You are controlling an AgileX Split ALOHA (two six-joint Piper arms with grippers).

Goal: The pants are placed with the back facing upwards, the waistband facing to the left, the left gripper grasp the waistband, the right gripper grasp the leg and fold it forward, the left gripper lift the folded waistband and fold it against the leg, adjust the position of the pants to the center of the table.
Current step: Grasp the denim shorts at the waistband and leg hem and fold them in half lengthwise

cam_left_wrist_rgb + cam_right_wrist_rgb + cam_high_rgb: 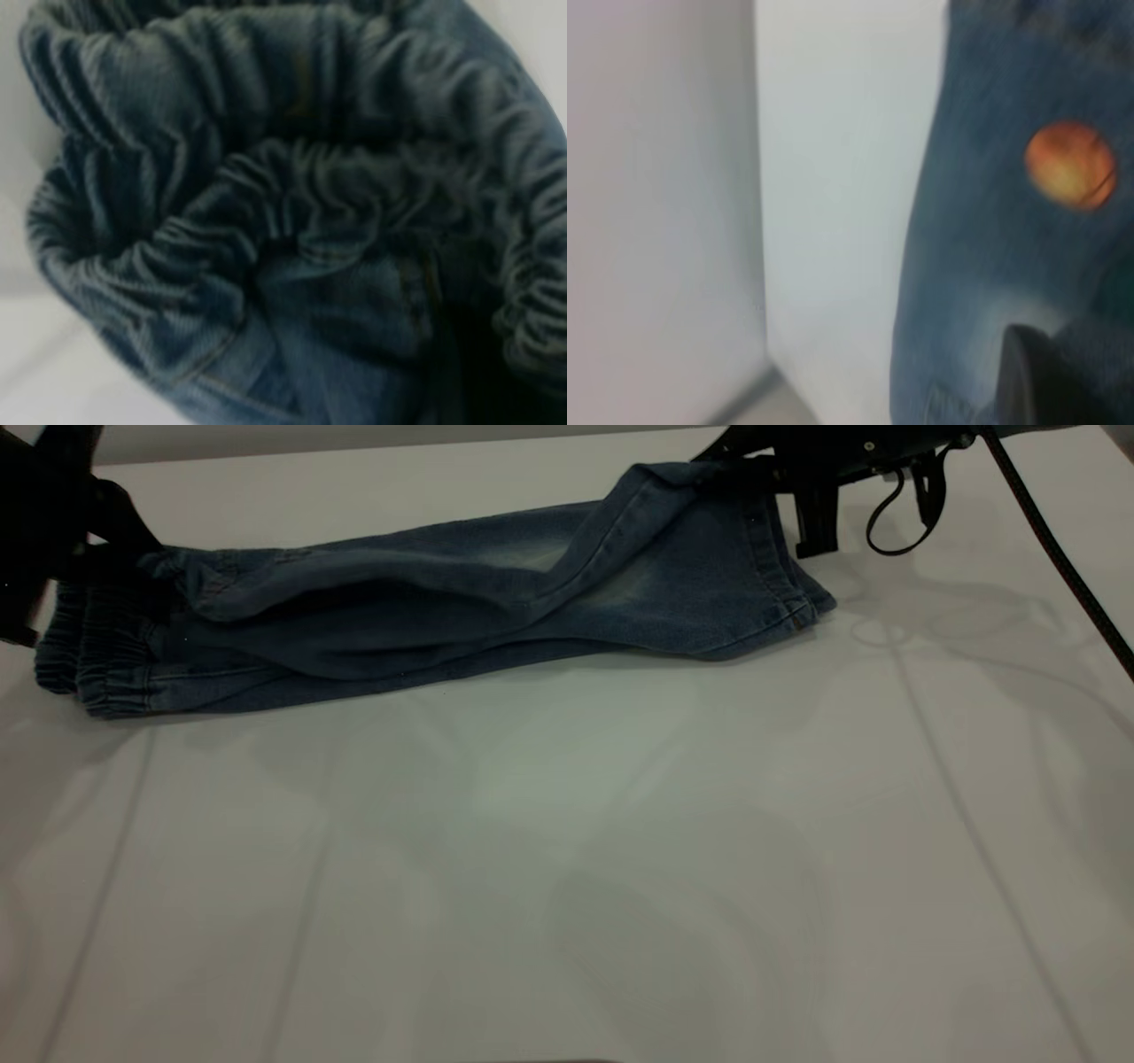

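The pants (pixel 443 620) lie as a long denim bundle across the far side of the table (pixel 567 850). The ruffled waistband (pixel 97 669) is at the left end. My left gripper (pixel 146 558) is shut on a raised bunch of the waistband, whose gathers (pixel 292 195) fill the left wrist view. At the right end, my right gripper (pixel 722 465) is shut on the lifted edge of the leg (pixel 673 558), with the stitched hem (pixel 797 598) hanging below it. In the right wrist view one dark finger (pixel 1032 381) lies against the denim (pixel 983 248) near an orange ball print (pixel 1069 166).
A looped black cable (pixel 890 522) hangs under the right arm, and a thicker cable (pixel 1054 540) runs down the right side. The table's far edge (pixel 354 443) lies just behind the pants. Bare tabletop stretches in front of them.
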